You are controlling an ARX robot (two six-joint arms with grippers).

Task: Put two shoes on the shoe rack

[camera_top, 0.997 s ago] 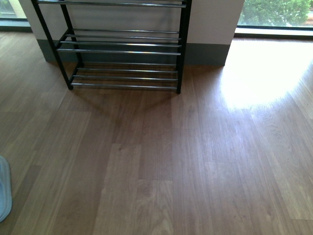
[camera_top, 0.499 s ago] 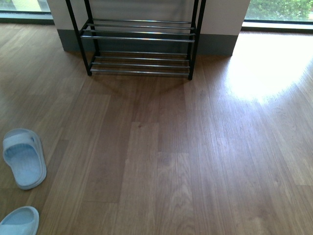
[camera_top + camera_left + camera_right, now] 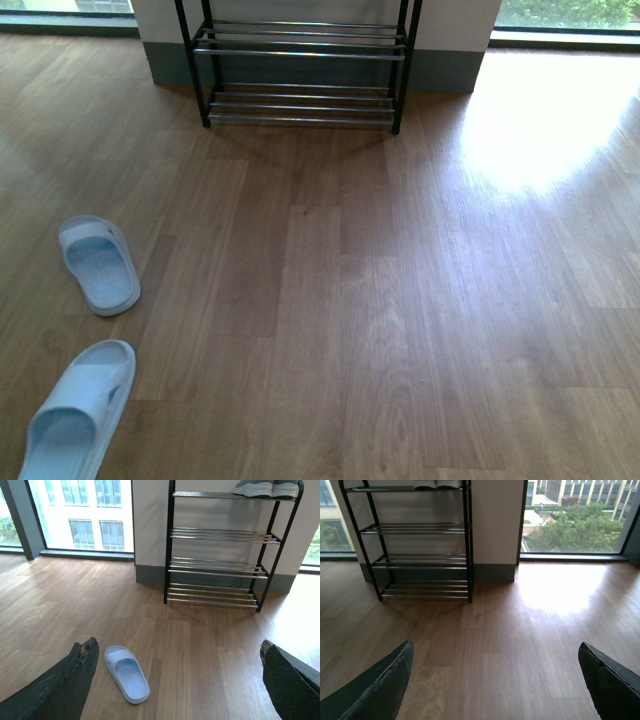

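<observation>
1. Since earlier, far slide (image 3: 99, 264) shows fully, near slide (image 3: 78, 410) only in part; shoe rack (image 3: 300, 70) sits higher in view.
2. Left hand (image 3: 177, 644): spread, empty; far slide close ahead.
3. Right hand (image 3: 495, 645): spread, empty; shoe rack well ahead.

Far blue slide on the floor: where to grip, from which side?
Probably the strap of the far slide. It lies flat, sole down, strap at the end toward the shoe rack, open heel toward the robot. Come from above on the heel side, one of the jaws under the strap, one on top; the sole's edges sit flush on the floor.
</observation>
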